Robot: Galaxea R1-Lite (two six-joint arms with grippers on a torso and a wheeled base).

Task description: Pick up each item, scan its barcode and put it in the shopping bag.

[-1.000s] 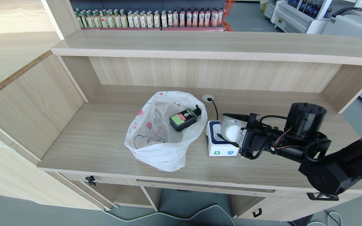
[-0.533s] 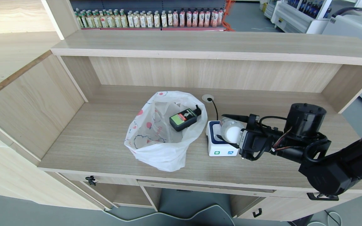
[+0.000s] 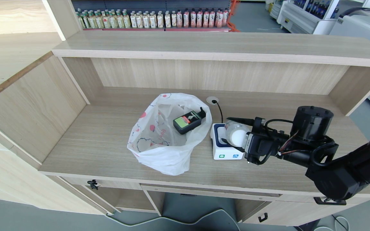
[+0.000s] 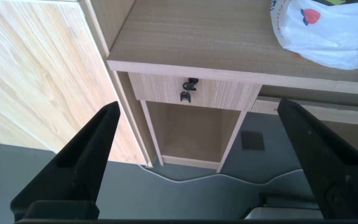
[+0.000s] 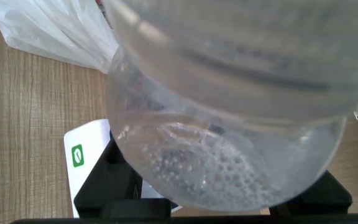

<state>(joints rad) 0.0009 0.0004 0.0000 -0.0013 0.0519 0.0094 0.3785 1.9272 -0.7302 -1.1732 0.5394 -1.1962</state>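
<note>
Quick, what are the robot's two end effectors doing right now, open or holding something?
Left end effector: open, empty.
Right end effector: shut on a clear bottle above the scanner.

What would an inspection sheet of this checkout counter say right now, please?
Surface: wooden counter, no spills seen.
Job's things: shopping bag open, dark item inside; bottle held over the scanner.
Clutter: nothing seen.
Claws: right claw shut on the bottle; left claw open, off the counter's front.
Cables: black cable from the scanner to a counter grommet.
Surroundings: drinks shelf and freezers behind.
</note>
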